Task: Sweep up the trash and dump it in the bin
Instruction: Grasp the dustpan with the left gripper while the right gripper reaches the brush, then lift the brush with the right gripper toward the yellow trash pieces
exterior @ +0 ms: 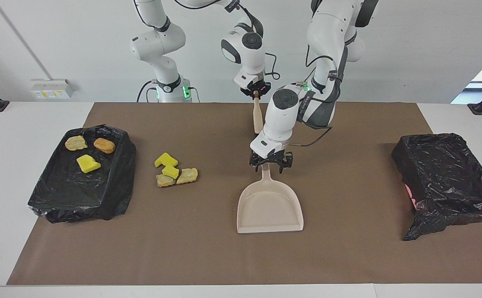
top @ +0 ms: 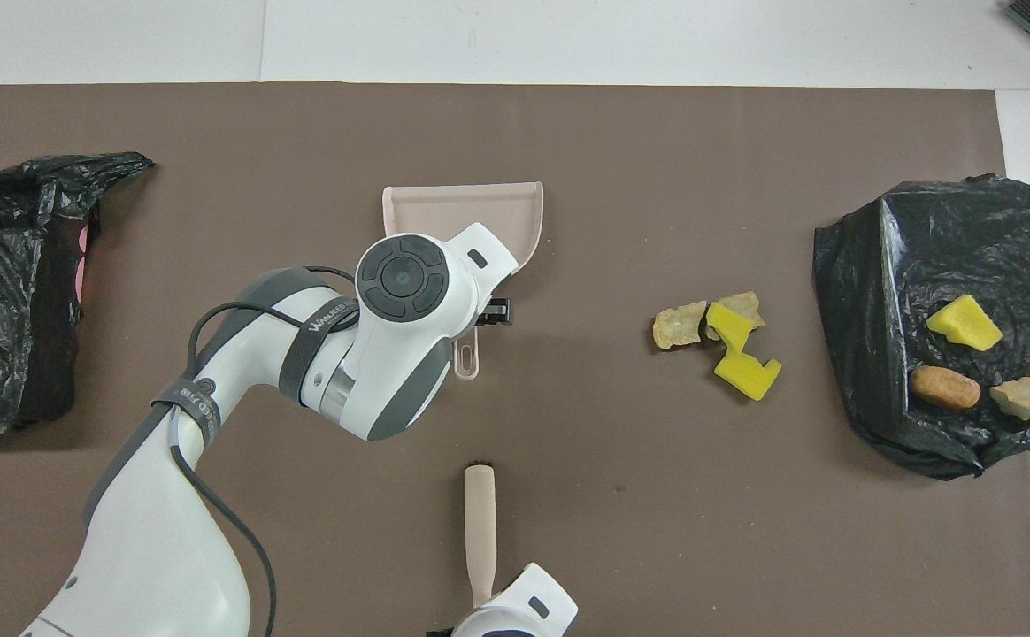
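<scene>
The beige dustpan [exterior: 270,207] lies flat mid-mat, its handle pointing toward the robots; it also shows in the overhead view [top: 462,208]. My left gripper [exterior: 271,162] is low over that handle, its fingers open on either side of it. My right gripper [exterior: 256,90] is shut on the beige brush [exterior: 258,118], which hangs down over the mat's near edge [top: 480,522]. Loose trash [exterior: 175,171] lies in a small pile [top: 718,341] between the dustpan and the bin at the right arm's end: yellow sponge pieces and tan lumps.
A black-lined bin [exterior: 59,190] at the right arm's end holds a yellow sponge piece [exterior: 87,164] and two tan lumps. A second black-lined bin [exterior: 444,174] stands at the left arm's end. The brown mat [exterior: 348,256] covers the table.
</scene>
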Robot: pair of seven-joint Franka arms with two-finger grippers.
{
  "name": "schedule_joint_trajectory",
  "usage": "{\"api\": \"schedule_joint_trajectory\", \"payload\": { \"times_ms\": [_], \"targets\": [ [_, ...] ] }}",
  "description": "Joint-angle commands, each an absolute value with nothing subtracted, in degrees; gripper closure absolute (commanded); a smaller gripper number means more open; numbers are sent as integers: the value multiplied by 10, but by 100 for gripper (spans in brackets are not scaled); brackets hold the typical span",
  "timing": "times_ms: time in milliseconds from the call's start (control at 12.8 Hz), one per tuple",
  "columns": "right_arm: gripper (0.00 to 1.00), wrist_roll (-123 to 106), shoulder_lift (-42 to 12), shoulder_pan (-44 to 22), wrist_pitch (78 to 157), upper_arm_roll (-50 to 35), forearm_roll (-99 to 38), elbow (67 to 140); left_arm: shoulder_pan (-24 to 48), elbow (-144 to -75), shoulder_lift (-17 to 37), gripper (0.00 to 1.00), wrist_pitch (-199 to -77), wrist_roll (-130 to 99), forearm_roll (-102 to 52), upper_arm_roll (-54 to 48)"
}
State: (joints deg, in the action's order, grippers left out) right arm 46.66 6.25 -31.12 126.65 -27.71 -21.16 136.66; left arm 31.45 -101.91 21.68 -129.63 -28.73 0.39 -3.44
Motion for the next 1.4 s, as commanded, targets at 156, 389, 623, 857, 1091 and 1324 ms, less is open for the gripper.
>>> {"api": "schedule_joint_trajectory", "payload": {
  "times_ms": [156, 389, 623, 857, 1091, 1324],
  "targets": [
    [100, 414, 185, -215, 1099, -277, -204, 1352, 320, -1033, 214, 84, -1312, -282, -14, -28],
    [100, 335, 233, -132, 1004, -275, -184, 1340, 316, -1028, 213, 100, -1309, -268, -11, -27],
    [100, 222, 263, -26, 943, -249, -164, 1332, 288, -1023, 186, 100, -1267, -117, -10, -25],
    [100, 102, 262, 70, 948, -236, -72, 1334, 271, -1011, 153, 100, -1171, 54, -10, -20],
    [100, -13, 233, 154, 1018, -238, -14, 1337, 251, -1012, 147, 100, -1145, 169, -11, -21],
    [100, -18, 155, 171, 1081, -239, 90, 1332, 250, -1021, 142, 100, -1147, 311, -11, -20]
  ]
}}
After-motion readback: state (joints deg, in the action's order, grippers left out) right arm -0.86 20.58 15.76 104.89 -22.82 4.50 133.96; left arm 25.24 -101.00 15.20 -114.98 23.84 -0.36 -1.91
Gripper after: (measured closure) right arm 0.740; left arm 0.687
